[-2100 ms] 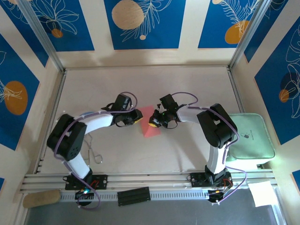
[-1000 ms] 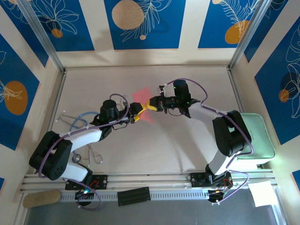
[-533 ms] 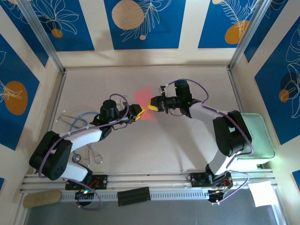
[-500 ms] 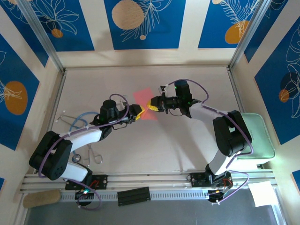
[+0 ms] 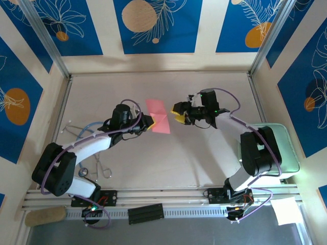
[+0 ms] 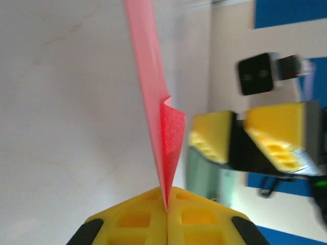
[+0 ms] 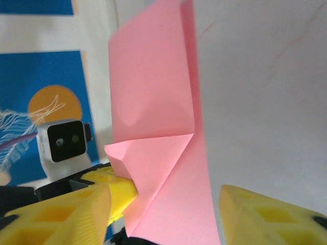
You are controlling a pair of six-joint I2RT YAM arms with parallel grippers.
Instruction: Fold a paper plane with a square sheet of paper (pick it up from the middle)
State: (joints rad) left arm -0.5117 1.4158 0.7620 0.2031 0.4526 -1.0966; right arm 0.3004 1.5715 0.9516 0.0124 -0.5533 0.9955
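Left claw [image 5: 148,122] is now clamped on the left edge of the pink paper [image 5: 159,117]. A second ago it was half spread while the right claw [image 5: 179,110] pinched the sheet.

Top view: right claw has let go, jaws apart, and has backed off to the right, leaving a clear gap to the paper. Handover looks done: left has sole hold, right is free for the next crease. Paper sits mid-table [image 5: 153,168], between the two claws. It seems lifted off the surface, judging by the shadow beside it.

Left wrist view: left claw [image 6: 167,206] fingertips are pressed together. Paper [image 6: 152,87] rises edge-on out of the pinch, with a small darker flap folded to one side partway along. Right claw [image 6: 239,145] is beyond it, empty, not touching.

Right wrist view: right claw [image 7: 168,214] fingers stand wide on either side, gripping nothing. Paper [image 7: 153,87] faces the camera as a long folded strip with one corner turned into a triangle, crease crisp. Left claw's fingertip [image 7: 122,194] bites it by the triangle's edge. Not a dart yet; more folds to go, I'd say.
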